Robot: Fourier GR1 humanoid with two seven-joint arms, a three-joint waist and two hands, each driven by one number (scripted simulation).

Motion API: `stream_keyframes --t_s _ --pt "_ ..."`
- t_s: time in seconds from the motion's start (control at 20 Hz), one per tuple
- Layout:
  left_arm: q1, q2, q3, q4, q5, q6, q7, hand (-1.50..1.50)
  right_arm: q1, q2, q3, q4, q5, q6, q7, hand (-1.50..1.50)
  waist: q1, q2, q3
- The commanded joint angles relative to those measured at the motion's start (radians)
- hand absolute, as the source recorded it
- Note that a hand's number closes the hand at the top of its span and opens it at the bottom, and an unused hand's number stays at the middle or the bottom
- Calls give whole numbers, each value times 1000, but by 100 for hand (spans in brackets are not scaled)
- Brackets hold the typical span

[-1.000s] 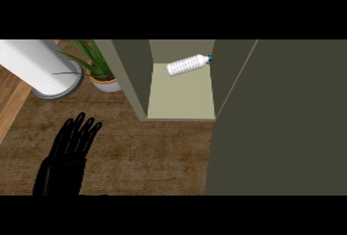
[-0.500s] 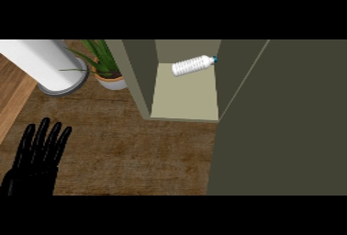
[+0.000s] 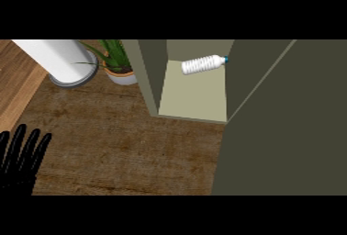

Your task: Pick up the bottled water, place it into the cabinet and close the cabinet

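Observation:
The bottled water point(image 3: 203, 64) lies on its side inside the olive cabinet point(image 3: 193, 92), near the back, its blue cap pointing right. The cabinet door point(image 3: 284, 124) fills the right side of the view and leaves the opening uncovered. My left hand point(image 3: 20, 158) shows at the lower left edge, black, fingers straight and spread, holding nothing and far from the cabinet. My right hand is not in view.
A white cylinder point(image 3: 58, 59) stands on a grey round base at the upper left. A potted green plant point(image 3: 119, 64) sits beside it, next to the cabinet's left wall. A lighter wooden strip point(image 3: 13, 87) runs along the left of the brown counter.
My left hand has drawn back to the left and down toward the view's lower left corner. The bottle lies still inside the cabinet. The view has shifted slightly.

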Motion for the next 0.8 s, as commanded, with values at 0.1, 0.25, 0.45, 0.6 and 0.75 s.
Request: stream_keyframes --t_s 0.1,0.25,0.45,0.6,0.75 --pt "37 45 30 -22 23 -73 -2 -150 -115 33 201 -57 30 34 127 150 49 14 0" --pt "22 58 45 -5 21 -93 -3 -150 -151 34 181 -42 11 29 145 150 67 28 -4" --pt "32 75 49 -3 34 -122 6 -150 -187 13 174 -33 15 42 168 150 84 26 -7" --pt "21 95 69 -19 42 -131 12 -150 -235 11 146 -22 11 44 173 150 111 31 -7" --pt "19 100 65 -6 42 -144 20 -150 -307 -49 103 -33 41 90 198 -150 130 33 -12"
